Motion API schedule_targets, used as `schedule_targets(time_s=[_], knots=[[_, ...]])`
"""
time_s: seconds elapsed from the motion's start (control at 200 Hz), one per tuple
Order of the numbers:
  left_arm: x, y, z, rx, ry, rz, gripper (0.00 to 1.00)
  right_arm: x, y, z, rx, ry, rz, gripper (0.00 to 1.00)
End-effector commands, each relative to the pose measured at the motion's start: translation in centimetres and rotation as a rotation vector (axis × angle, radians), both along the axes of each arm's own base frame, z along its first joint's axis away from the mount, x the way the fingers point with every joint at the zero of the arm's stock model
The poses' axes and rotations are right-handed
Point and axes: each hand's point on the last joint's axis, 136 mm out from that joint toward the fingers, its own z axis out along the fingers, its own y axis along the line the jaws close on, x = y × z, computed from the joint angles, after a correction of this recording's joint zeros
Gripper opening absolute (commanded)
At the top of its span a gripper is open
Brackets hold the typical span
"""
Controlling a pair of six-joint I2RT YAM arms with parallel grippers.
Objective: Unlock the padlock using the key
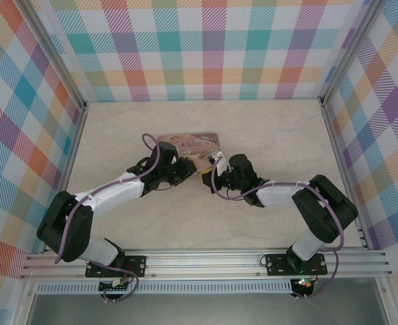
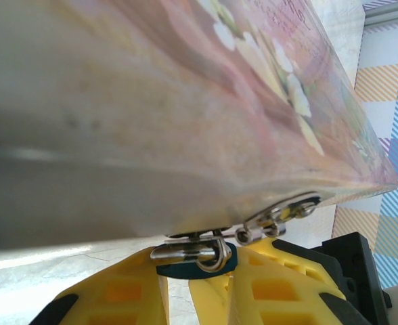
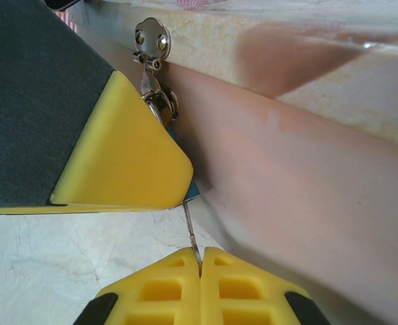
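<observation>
The padlock hangs by its silver shackle from the clasp on the front wall of the pink tin. Only a sliver of its teal body peeks out, because the left gripper has its yellow fingers clamped on it from both sides.

In the right wrist view the key is a thin dark sliver. It runs from the right gripper, whose jaws are pressed together on it, up toward 11 o'clock and meets the teal edge of the lock. Whether its tip is already seated in the keyhole I cannot tell, as the left arm's yellow finger covers that spot.

The step in hand looks like seating and turning the key. To do it well, the right arm should keep the key in line with the lock body and push gently along that line. It should twist only once the key is in as far as it goes, while the left arm holds the lock steady against the turn. A key this thin is likely to bend or slip between the pads if forced sideways.

The tin wall runs close by at 2 o'clock from the key, and the left finger crowds it at 10 o'clock, so room for the wrist to roll is tight. The marble-patterned table lies below.
</observation>
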Motion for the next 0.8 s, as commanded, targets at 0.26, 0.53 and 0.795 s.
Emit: schedule_targets(time_s=[0.26, 0.53, 0.795], knots=[[-0.9, -2.0, 3.3, -0.092, -0.02, -0.084, 0.12, 0.9, 1.1, 3.3, 0.064, -0.106, 0.041, 0.0], [-1.0, -2.1, 3.6, -0.084, -0.016, -0.107, 0.12, 1.8, 0.9, 4.2, 0.074, -0.184, 0.063, 0.0], [-1.0, -2.2, 3.6, -0.085, -0.015, -0.112, 0.12, 1.0, 1.2, 4.1, 0.085, -0.185, 0.148, 0.0]])
